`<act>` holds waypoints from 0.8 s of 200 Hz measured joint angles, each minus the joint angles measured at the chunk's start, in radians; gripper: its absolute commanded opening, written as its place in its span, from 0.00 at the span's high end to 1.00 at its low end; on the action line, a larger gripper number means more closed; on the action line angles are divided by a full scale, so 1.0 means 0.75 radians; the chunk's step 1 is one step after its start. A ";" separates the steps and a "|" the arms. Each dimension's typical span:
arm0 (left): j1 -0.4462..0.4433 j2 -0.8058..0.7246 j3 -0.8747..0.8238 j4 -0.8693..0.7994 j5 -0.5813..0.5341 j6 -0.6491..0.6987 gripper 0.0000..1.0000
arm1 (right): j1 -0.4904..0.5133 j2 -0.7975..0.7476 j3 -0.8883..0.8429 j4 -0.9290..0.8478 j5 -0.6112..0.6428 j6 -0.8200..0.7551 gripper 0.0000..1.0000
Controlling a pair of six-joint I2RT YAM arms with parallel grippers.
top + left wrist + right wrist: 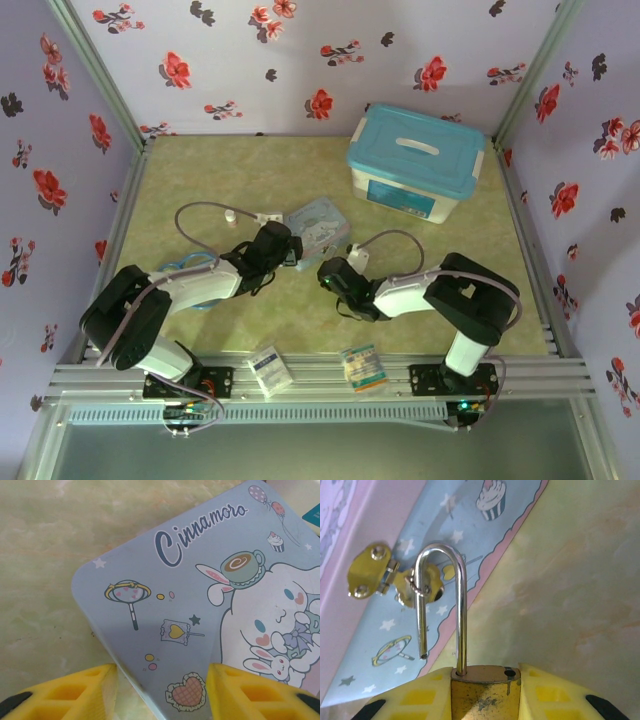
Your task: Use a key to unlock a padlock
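1. Right claw (485, 675) is partly closed on the padlock (485, 700). Its yellow fingers (420, 700) press the brass body's two sides, just beside the tin (380, 630).
2. Left claw (160, 680) stands about half open astride a corner of the tin's lid. Whether its fingers (250, 695) press the tin cannot be told.
3. The shackle (461, 605) is sprung, with the end of its short leg hanging free of the body. That same leg passes through the staple (420, 587) on the tin's side, next to the hasp (370, 572).
4. The lock looks already open, so the step in hand is likely unhooking it from the tin.
5. To do it well, the right arm should push the body along the line of the short leg until the free end clears the staple. Only then should it draw away from the tin.
6. A straight tug away from the tin would probably catch the staple and drag the light tin, so the left claw should brace the lid first.
7. A slow move with no twist lessens the chance of the padlock slipping between the fingers.
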 measured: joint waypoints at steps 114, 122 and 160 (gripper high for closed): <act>-0.001 -0.009 -0.025 0.039 0.012 -0.010 0.52 | -0.128 -0.088 -0.025 0.069 -0.052 -0.060 0.81; -0.001 -0.009 -0.026 0.043 0.012 -0.010 0.52 | -0.140 -0.092 -0.029 0.069 -0.061 -0.061 0.81; -0.001 -0.015 -0.040 0.059 0.013 -0.011 0.52 | -0.178 -0.142 -0.048 0.040 -0.092 -0.090 0.81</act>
